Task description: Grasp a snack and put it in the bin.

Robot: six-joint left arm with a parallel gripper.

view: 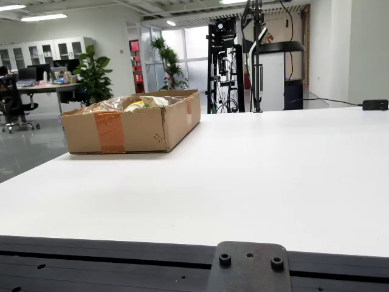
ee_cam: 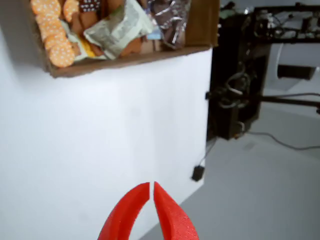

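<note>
On top of the big white table (view: 255, 182) sits one cardboard box (view: 137, 126), near its far left edge in the front view, loads of bare room around. Snack packets (ee_cam: 117, 30) inside, maybe five, crinkly. Red gripper (ee_cam: 151, 189): curved tips pinched together, holding nothing.

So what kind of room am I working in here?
Looks like an office-lab space: desks with chairs at the back left, potted plants, and an equipment rack behind the white table.
</note>
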